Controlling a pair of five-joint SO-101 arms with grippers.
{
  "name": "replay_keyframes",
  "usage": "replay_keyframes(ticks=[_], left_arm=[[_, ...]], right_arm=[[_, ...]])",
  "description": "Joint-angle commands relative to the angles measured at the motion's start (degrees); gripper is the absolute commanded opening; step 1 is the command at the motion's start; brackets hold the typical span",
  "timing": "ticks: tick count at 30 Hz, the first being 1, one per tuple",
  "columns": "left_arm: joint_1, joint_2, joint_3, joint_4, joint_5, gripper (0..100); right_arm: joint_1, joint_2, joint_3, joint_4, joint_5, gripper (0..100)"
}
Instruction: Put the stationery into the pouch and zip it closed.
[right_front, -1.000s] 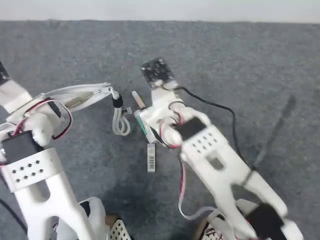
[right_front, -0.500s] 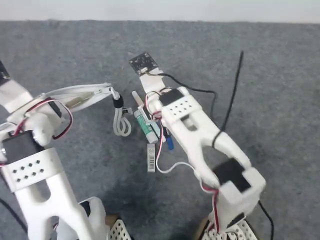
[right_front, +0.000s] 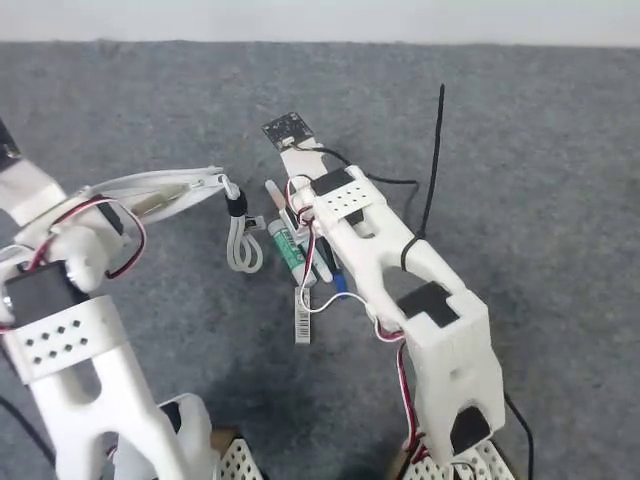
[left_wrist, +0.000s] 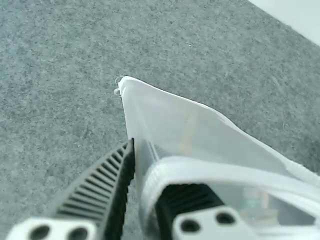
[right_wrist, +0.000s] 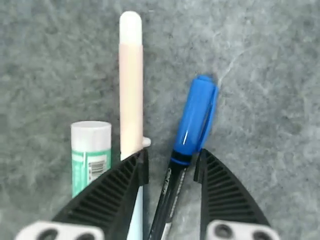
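Right wrist view has the right fingers (right_wrist: 122, 187) spread apart, one on each side of the blue pen (right_wrist: 194, 117), not yet squeezing it. The pen lies flat on the grey desk (right_wrist: 260, 60). Its long side runs straight out from the fingers, with the blue cap at the far end. Just beside it, lined up the same way, lie a pink stick (right_wrist: 131, 75) and a green glue stick (right_wrist: 90, 150). All three sit near the middle of the desk. The left fingers (left_wrist: 102, 187) are pinching one end of the clear pouch (left_wrist: 200, 130), over toward the desk's left edge. From above, the pouch's zip end (right_front: 225, 185) points toward the pens. I think the right arm is nearer, so it should squeeze the pen, lift it and carry it sideways to the pouch.
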Motion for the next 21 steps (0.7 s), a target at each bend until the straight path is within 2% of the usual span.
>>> replay_keyframes(ticks=[1, 7, 13, 21], left_arm=[[-0.09, 0.00, -1.27, -2.46, 1.14, 1], [-0.09, 0.00, -1.19, -2.46, 1.14, 1], [-0.09, 0.00, -1.19, -2.46, 1.14, 1], [-0.09, 0.00, -1.19, -2.46, 1.14, 1]], right_arm=[[0.40, 0.66, -2.90, 0.66, 0.62, 15.5], [0.57, 1.01, -2.90, 2.07, 0.70, 14.3], [0.57, 1.01, -2.90, 1.89, 0.53, 2.0], [0.75, -0.13, -2.81, 2.42, 0.35, 1.3]])
